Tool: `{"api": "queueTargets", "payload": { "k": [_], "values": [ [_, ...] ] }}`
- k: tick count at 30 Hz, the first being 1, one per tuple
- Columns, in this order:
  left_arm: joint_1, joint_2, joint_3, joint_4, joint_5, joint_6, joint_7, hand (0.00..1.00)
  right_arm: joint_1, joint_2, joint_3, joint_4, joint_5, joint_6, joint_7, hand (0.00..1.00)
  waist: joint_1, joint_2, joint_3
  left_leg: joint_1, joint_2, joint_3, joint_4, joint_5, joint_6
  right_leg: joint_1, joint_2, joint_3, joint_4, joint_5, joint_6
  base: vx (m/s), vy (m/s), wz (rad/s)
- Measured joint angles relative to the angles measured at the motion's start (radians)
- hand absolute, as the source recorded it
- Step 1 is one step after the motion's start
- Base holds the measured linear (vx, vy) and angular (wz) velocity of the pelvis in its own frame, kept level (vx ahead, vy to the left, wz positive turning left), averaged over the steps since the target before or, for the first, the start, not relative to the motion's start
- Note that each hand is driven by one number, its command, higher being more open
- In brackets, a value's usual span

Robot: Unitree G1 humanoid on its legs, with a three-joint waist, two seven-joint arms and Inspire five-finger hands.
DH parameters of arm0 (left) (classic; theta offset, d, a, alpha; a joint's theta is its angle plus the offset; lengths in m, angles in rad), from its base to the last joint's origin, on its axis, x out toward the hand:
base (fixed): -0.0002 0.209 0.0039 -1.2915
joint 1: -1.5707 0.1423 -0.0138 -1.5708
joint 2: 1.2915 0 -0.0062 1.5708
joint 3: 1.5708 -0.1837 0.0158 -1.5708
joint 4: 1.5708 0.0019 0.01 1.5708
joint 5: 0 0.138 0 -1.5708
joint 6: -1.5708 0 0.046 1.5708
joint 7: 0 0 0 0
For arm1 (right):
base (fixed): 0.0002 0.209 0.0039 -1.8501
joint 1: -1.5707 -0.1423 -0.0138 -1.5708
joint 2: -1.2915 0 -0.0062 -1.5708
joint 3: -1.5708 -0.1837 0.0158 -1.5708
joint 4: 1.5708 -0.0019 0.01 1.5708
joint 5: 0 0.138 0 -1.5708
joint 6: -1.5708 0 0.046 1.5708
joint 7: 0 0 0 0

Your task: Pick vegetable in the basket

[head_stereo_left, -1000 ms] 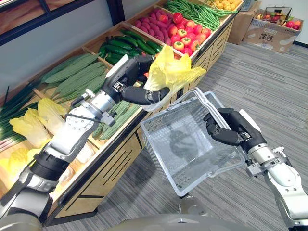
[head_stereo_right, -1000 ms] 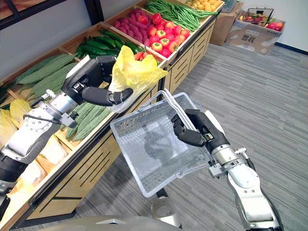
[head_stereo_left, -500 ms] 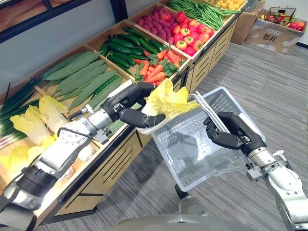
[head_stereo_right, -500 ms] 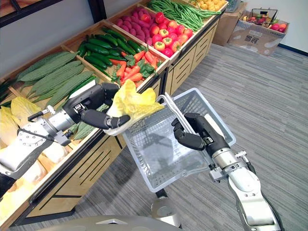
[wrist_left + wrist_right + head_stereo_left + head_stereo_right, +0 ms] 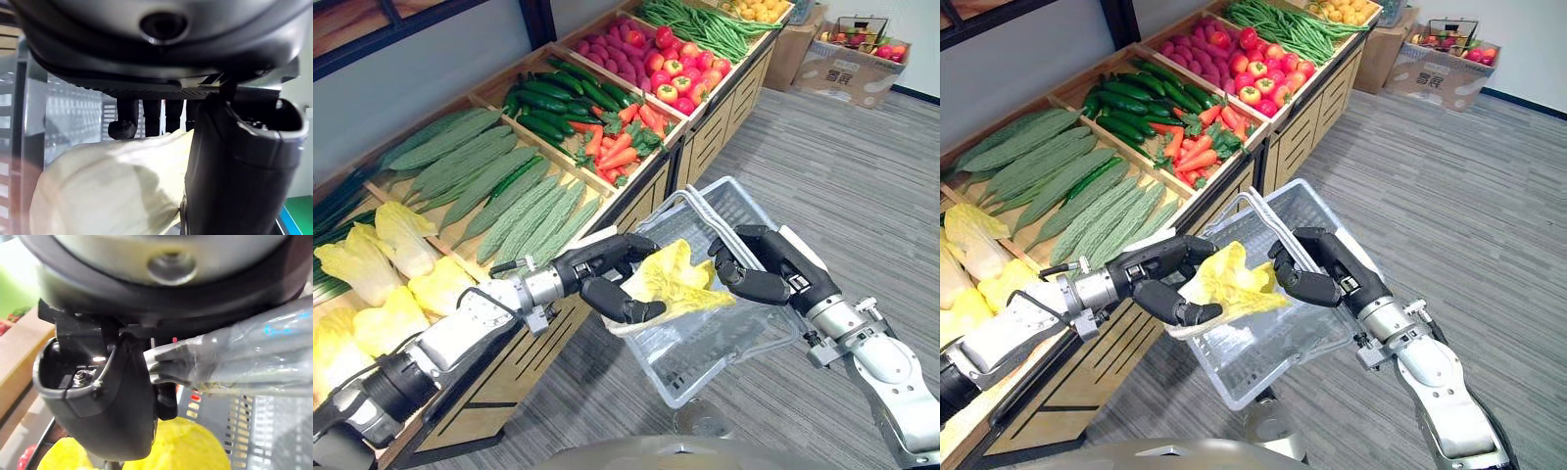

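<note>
one cabbage point(image 5: 680, 282) in left hand point(image 5: 604, 278), at basket point(image 5: 736, 339)

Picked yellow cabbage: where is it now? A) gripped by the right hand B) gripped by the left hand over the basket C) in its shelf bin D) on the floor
B: the left hand curls round the yellow cabbage over the basket held by the right hand.

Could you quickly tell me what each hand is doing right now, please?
Left hand: shut on the cabbage.
Right hand: shut on the basket handle.
</note>
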Motion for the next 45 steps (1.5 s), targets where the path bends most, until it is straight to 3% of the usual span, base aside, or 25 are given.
{"api": "queueTargets", "payload": {
  "k": [8,19,23,35,45],
  "values": [
    [-0.107,-0.071,-0.135,0.103,0.114,0.0,0.004,0.0,-0.004,-0.022,0.015,-0.037,0.013,0.0,0.031,0.0,-0.009,-0.015,0.002,-0.016,0.026,0.019,0.059,-0.033,0.001,-0.012,0.01,0.021,0.0,0.009,0.004,-0.01,0.022,-0.08],
    [-0.203,-0.177,-0.203,0.199,0.306,-0.003,0.025,0.0,-0.043,-0.048,0.025,-0.108,0.042,0.0,0.06,0.0,-0.032,-0.014,0.002,-0.027,0.049,0.075,0.123,-0.07,0.001,-0.046,0.03,0.083,0.0,0.025,0.008,-0.01,0.039,-0.17],
    [-0.221,-0.226,-0.23,0.244,0.336,-0.005,0.019,0.0,-0.047,-0.105,0.024,-0.162,0.081,0.0,0.078,0.0,-0.042,-0.011,0.002,-0.013,0.049,0.116,0.128,-0.082,-0.001,-0.059,0.035,0.12,0.0,0.028,0.012,0.01,0.051,-0.27],
    [-0.301,-0.292,-0.247,0.327,0.398,-0.004,0.008,0.0,-0.066,-0.12,-0.029,-0.175,0.088,0.0,0.094,0.0,-0.084,0.034,0.017,-0.009,0.058,0.149,0.155,-0.102,-0.002,-0.076,0.046,0.154,0.003,0.031,0.017,0.03,0.048,-0.09],
    [-0.318,-0.32,-0.246,0.353,0.459,-0.004,0.006,0.0,-0.021,-0.114,-0.078,-0.175,0.087,0.0,0.111,0.0,-0.088,0.039,0.017,-0.007,0.061,0.153,0.159,-0.104,-0.001,-0.075,0.046,0.16,0.005,0.031,0.017,0.01,0.028,-0.01]
  ]
}}
